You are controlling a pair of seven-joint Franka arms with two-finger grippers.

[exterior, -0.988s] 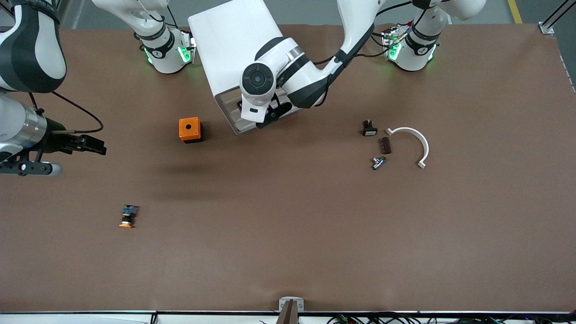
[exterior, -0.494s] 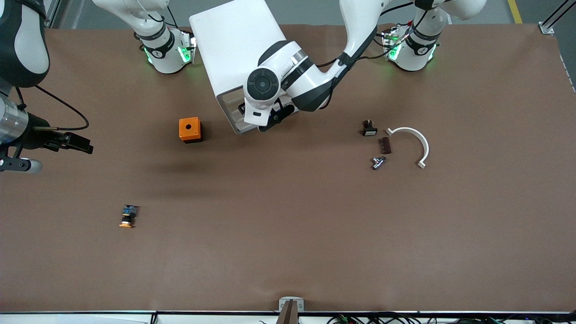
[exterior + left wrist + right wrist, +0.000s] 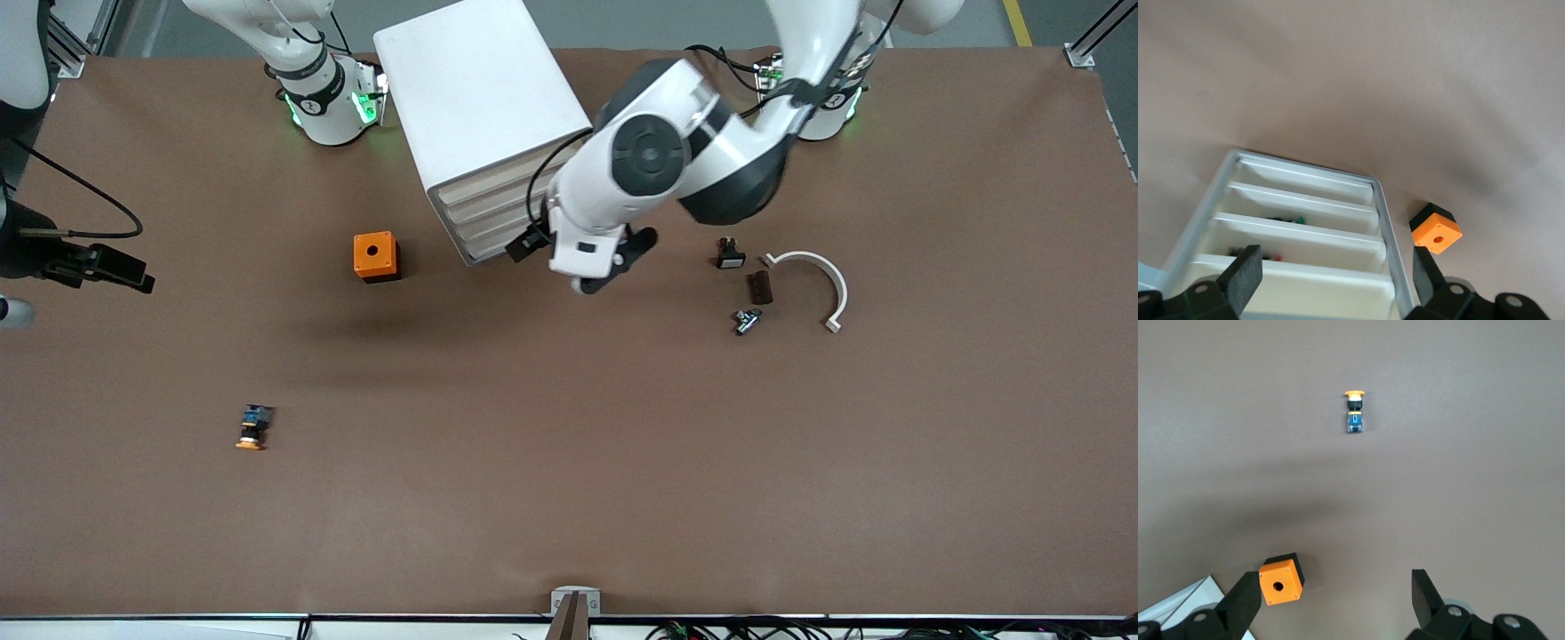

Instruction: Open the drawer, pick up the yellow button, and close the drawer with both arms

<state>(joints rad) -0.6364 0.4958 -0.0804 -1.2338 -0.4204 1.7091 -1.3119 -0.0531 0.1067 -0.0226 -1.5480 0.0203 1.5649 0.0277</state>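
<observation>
Scanning the front view from its left edge, you find the right tool [image 3: 1331, 603] up over the right arm's end of the desk [image 3: 569, 498], its fingers spread wide and holding nothing; only part of that arm shows there. The button [image 3: 253, 427] lies on its side on the bare desk, nearer the front camera than the orange cube [image 3: 375, 256] and well apart from it. In the right wrist view you see the button [image 3: 1354, 412] with its orange cap pointing away from the cube [image 3: 1281, 578].

Next comes the white cabinet [image 3: 484, 116], standing between the two arm bases. Its top drawer [image 3: 493, 182] sits flush with the three below it, so it reads as closed. The left wrist view looks down the cabinet's front at four stacked drawer fronts [image 3: 1298, 227], with small dark items visible through two of them.

The left tool [image 3: 1331, 287] hangs over the desk just in front of the cabinet, released, touching nothing.

Toward the left arm's end you see a small black switch [image 3: 730, 254], a dark brown strip [image 3: 762, 287], a small metal fitting [image 3: 747, 321] and a white curved bracket [image 3: 813, 284], all close together.
</observation>
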